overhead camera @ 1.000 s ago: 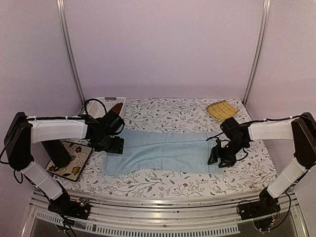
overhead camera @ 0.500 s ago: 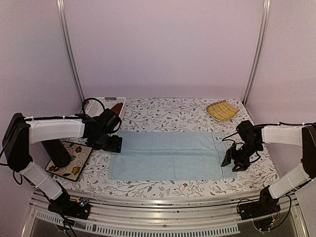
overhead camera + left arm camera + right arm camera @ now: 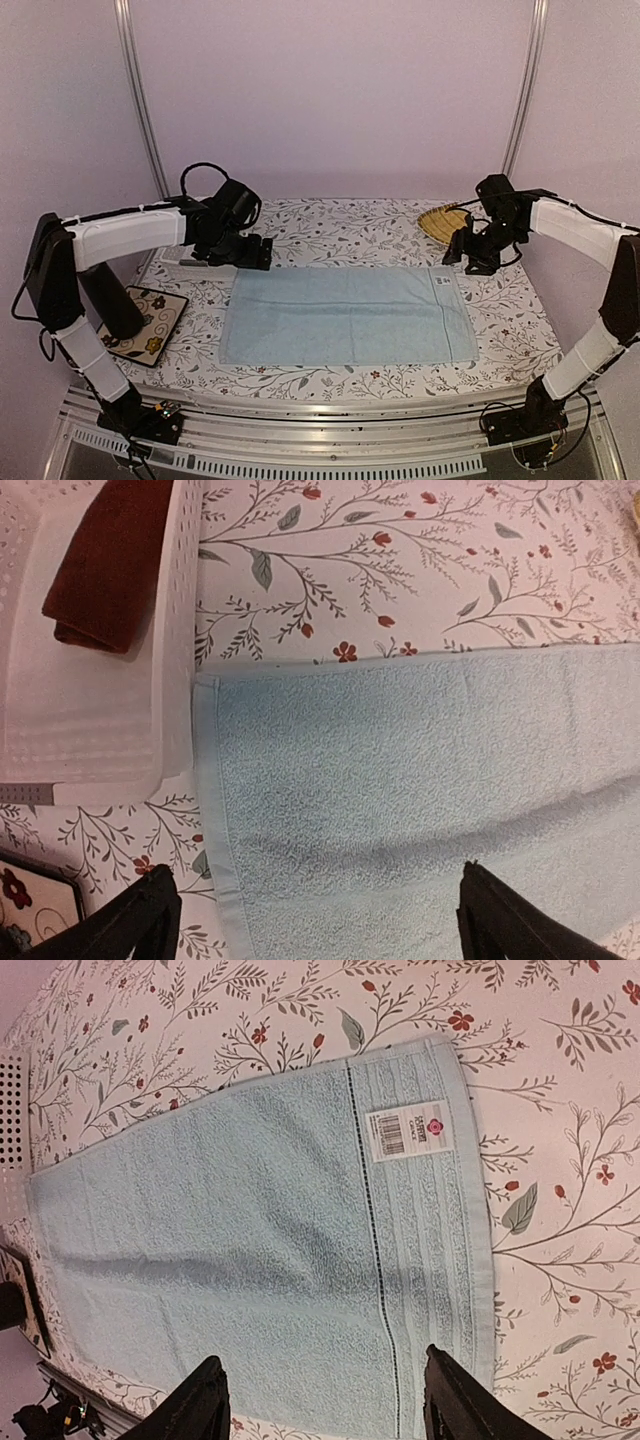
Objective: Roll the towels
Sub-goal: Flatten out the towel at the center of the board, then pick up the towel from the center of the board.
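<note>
The pale blue towel (image 3: pixel 345 315) lies spread flat in the middle of the flowered table, its label end (image 3: pixel 405 1132) to the right. The rust-red towel (image 3: pixel 110 565) sits folded in a white basket (image 3: pixel 90 730) at the far left. My left gripper (image 3: pixel 255 252) hovers above the blue towel's far left corner. It is open, and nothing is between its fingers (image 3: pixel 315 920). My right gripper (image 3: pixel 470 258) hangs above the far right corner, also open and empty (image 3: pixel 328 1400). Neither gripper touches the cloth.
A yellow woven mat (image 3: pixel 445 222) lies at the back right, partly behind the right arm. A flowered square tile (image 3: pixel 145 322) rests at the left, near the table's front. Metal frame posts (image 3: pixel 145 110) rise at both back corners.
The blue towel went from rumpled to stretched flat. Both grippers have let go of its ends, risen and drawn back to the far side. The left jaws opened wider.
</note>
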{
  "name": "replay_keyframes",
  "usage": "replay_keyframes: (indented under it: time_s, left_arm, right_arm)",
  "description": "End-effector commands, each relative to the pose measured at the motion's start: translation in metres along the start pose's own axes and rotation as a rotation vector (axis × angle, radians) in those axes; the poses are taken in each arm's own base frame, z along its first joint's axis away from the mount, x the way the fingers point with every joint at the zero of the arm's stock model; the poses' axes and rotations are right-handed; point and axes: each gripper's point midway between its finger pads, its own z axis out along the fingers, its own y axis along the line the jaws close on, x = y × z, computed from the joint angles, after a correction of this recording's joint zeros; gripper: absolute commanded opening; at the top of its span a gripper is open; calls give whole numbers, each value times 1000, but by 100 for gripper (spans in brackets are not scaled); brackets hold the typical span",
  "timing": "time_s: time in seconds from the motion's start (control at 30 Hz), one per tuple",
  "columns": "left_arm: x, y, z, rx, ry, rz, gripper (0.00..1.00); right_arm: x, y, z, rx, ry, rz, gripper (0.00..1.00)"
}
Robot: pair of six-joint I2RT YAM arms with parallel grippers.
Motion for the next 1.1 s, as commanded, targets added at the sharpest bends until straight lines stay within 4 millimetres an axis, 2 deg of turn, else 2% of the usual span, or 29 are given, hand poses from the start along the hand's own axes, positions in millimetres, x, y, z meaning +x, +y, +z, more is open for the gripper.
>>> replay_keyframes:
  time_s: [0.0, 0.13, 0.2, 0.27, 0.33, 0.6, 0.77, 0.97, 1.07]
  left_arm:
    - [-18, -5, 28, 12, 29, 44, 97]
    - [-31, -15, 50, 48, 49, 70, 97]
    - [-32, -18, 62, 51, 63, 78, 97]
    - [-32, -13, 72, 27, 75, 75, 96]
    - [-21, -4, 91, -4, 116, 67, 97]
    - [-21, 34, 120, -75, 138, 24, 97]
    - [-41, 32, 137, -57, 101, 26, 97]
    - [-67, 33, 156, -80, 85, -6, 97]
    - [-80, 43, 160, -120, 78, -25, 97]
  right_arm:
    - [-29, -11, 36, 91, 8, -45, 67]
    - [-61, -10, 57, 101, -21, -62, 67]
    - [-69, -3, 68, 63, -16, -69, 67]
    - [-72, -1, 79, 52, 5, -76, 67]
    - [-72, -6, 90, 65, 23, -76, 67]
    - [-56, -19, 117, 73, 79, -76, 67]
    - [-49, -24, 122, 72, 88, -73, 66]
    - [-54, -24, 126, 79, 78, -79, 67]
    - [-57, -27, 130, 92, 77, -78, 66]
